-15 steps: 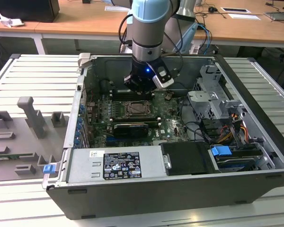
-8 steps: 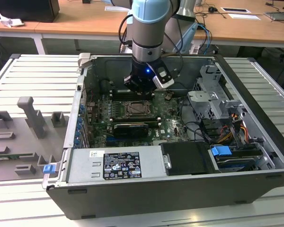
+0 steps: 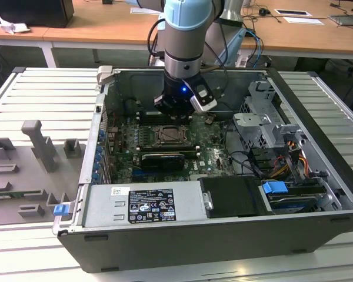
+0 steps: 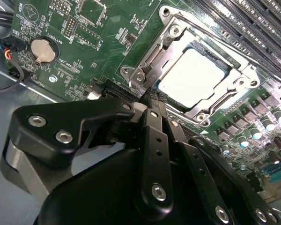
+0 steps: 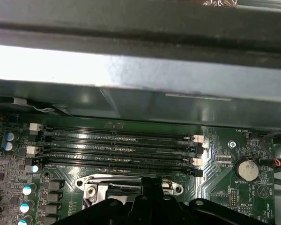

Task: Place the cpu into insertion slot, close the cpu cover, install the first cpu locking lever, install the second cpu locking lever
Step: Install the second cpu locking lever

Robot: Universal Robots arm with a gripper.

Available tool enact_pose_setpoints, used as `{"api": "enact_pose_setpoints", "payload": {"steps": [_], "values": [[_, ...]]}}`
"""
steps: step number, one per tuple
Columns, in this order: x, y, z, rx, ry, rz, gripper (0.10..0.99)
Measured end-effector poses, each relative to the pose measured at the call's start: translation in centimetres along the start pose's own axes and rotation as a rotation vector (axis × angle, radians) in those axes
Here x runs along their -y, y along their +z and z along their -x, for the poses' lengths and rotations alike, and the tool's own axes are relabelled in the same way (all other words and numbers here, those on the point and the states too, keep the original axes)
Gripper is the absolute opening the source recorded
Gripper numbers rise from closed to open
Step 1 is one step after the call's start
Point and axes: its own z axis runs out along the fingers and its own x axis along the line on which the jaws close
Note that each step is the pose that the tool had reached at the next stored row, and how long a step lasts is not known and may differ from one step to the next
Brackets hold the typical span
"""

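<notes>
The claw (image 4: 152, 96) is hanging pinched shut and holding nothing, just beside the insertion slot (image 4: 145, 61), where the cpu (image 4: 192, 77), probably light and fragile, is lying under the stiff cpu cover (image 4: 175, 35).

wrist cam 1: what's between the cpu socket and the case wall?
In the first wrist view, a bank of long black memory slots lies across the green board between the insertion slot and the grey case wall.

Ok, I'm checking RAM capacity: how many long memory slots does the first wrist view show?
4, parallel between the case wall and the insertion slot: wall-side slot, second slot, third slot, socket-side slot. Others may be hidden.
</notes>
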Motion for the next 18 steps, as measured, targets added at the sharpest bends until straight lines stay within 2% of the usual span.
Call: {"api": "enact_pose_setpoints", "payload": {"steps": [6,8,9,10,12,14,18], "values": [[0.29,-0.14,-0.01,-0.0001,0.000,0.000,0.106],[0.24,-0.55,0.01,-0.0001,0.000,0.000,0.106],[0.21,-0.92,0.02,0.0000,0.000,0.000,0.106],[0.12,-1.66,0.05,0.0000,0.000,0.001,0.106],[0.05,-2.36,0.08,0.0000,0.000,0.001,0.106],[0.13,-2.51,0.08,0.0002,0.000,0.001,0.106],[0.94,-2.61,0.02,0.0001,0.000,0.001,0.106]]}}
